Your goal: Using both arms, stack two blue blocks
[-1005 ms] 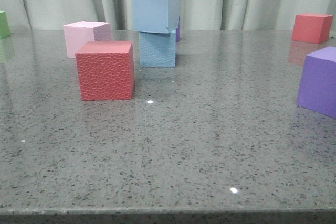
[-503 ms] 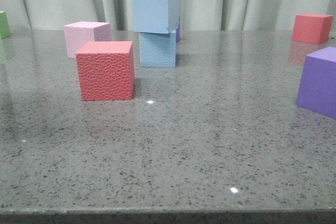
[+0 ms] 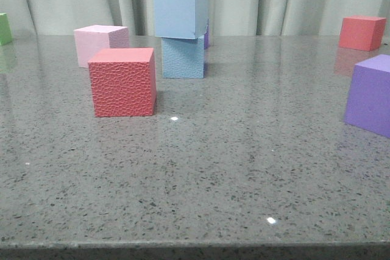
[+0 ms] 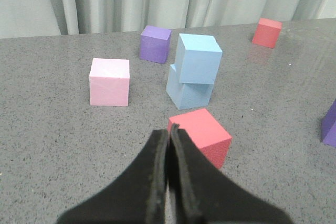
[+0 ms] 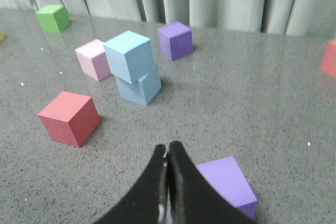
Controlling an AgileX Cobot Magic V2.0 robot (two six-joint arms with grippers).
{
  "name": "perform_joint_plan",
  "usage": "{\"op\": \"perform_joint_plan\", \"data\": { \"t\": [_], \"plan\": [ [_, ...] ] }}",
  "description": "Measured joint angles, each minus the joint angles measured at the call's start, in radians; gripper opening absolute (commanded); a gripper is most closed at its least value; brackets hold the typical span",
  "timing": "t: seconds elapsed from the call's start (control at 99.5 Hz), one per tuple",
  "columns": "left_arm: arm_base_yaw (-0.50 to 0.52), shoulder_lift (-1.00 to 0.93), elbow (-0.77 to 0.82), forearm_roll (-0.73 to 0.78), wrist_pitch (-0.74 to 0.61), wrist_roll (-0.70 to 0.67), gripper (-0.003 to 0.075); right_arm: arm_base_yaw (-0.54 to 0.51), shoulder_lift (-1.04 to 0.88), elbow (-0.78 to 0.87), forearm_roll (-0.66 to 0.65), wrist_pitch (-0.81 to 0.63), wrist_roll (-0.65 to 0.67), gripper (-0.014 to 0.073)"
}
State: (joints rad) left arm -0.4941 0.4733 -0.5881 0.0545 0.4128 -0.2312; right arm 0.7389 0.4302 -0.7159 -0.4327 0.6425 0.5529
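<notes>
You have the two blue blocks stacked just above the centre of the front view, a little left of the middle: the smooth blue block (image 3: 180, 13) sits on top of the pebbled blue block (image 3: 183, 57), twisted slightly and overhanging it toward the left. The grey speckled table (image 3: 244, 168) carries the pair, and neither arm shows in that view.

In your left wrist view the left gripper (image 4: 169, 171) fills the bottom centre, its black fingers pressed together with nothing between them. Just above its tips lies the textured red cube (image 4: 202, 136), with the stack above that near the middle of the frame.

In your right wrist view the right gripper (image 5: 168, 182) is likewise closed and empty at the bottom centre, and a purple cube (image 5: 227, 186) sits just to the right of its fingers. The stack stands left of centre there, well apart from the fingers.

Around the stack in the front view you can see a pink cube (image 3: 99, 44) at its left, the textured red cube in front of that, a second purple cube partly hidden behind the stack, a smaller red cube (image 3: 362, 31) at upper right, and a green cube (image 3: 5, 28) at the left edge
</notes>
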Motion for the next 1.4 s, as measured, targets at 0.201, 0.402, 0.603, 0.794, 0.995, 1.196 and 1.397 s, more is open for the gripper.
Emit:
{"op": "perform_joint_plan", "data": {
  "t": [0.201,0.402,0.603,0.794,0.995,1.196,1.397],
  "plan": [
    [0.000,-0.099,0.124,-0.001,-0.062,0.000,-0.0018,0.000,-0.132,0.136,-0.030,-0.106,0.000,-0.0113],
    [0.000,-0.180,0.196,-0.001,-0.074,0.002,-0.0018,0.000,-0.260,0.237,-0.036,-0.157,0.000,-0.0113],
    [0.000,-0.201,0.207,-0.001,-0.097,0.002,-0.0018,0.000,-0.303,0.262,-0.038,-0.162,0.000,-0.0113],
    [0.000,-0.201,0.207,-0.001,-0.098,0.002,-0.0018,0.000,-0.303,0.262,-0.041,-0.164,0.000,-0.0113],
    [0.000,-0.201,0.209,0.001,-0.098,0.002,-0.0018,0.000,-0.303,0.262,-0.041,-0.168,0.000,-0.0113],
    [0.000,-0.201,0.209,0.001,-0.098,0.002,-0.0018,0.000,-0.303,0.262,-0.041,-0.168,0.000,-0.0113],
    [0.000,-0.201,0.237,0.003,-0.099,0.002,-0.0019,0.000,-0.303,0.262,-0.041,-0.168,0.000,-0.0113]
  ]
}}
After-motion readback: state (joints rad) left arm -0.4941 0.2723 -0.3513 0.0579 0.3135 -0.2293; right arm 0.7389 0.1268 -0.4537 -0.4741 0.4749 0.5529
